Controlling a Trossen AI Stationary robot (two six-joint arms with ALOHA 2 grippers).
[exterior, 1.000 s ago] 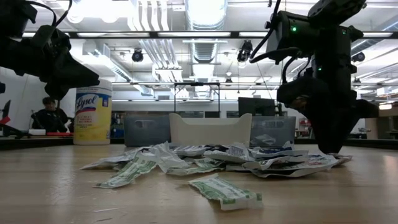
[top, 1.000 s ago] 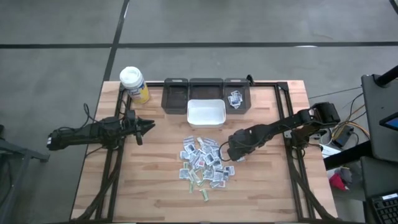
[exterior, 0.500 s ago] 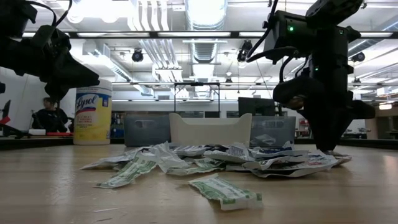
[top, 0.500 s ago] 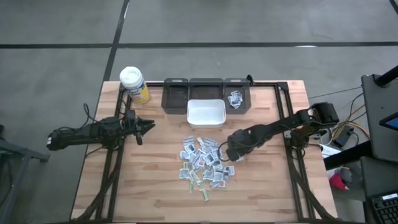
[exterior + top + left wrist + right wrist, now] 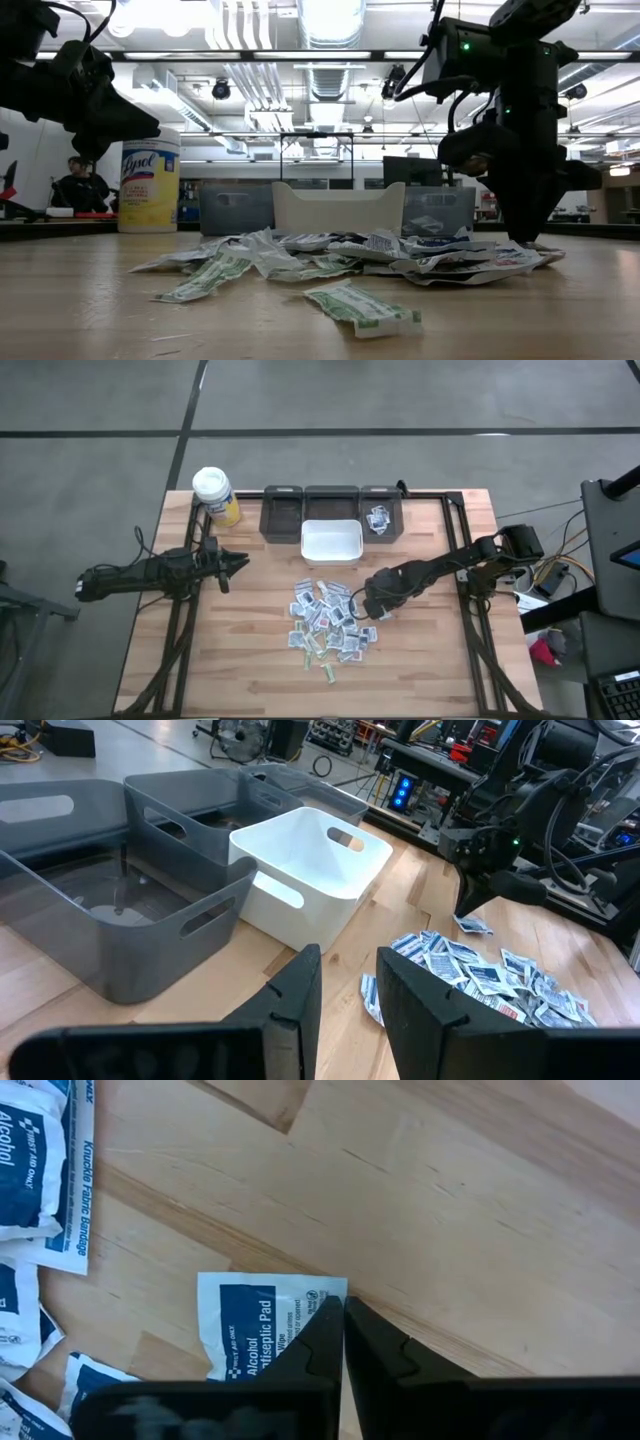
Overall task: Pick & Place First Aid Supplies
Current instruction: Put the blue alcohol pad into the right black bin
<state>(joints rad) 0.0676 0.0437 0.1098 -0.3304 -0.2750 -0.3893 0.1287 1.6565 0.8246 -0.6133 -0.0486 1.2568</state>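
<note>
The first aid supplies [image 5: 328,622] lie in a loose heap of small white packets with blue, red and green print on the wooden table [image 5: 240,660]. My right gripper [image 5: 371,610] points straight down at the heap's right edge and is shut on an alcohol pad packet [image 5: 262,1328]. My left gripper [image 5: 347,975] hovers open over the table's left side [image 5: 240,563], well above the wood, and nothing is between its fingers. My right gripper comes from above with its fingers pointing down. The two fingertips [image 5: 330,1330] meet on the alcohol pad packet's edge [image 5: 318,1302], close to one corner. The packet lies flat on the table, a little apart from the heap.
A white bin [image 5: 332,541] stands behind the heap, with a row of grey bins [image 5: 282,512] behind it; the right one holds a few packets [image 5: 379,518]. A yellow bottle with a white cap [image 5: 215,495] stands at the far left corner. Bare wood lies near and left.
My right gripper has drawn its fingers together at the heap's right edge without leaving its place. The packets have not moved.
</note>
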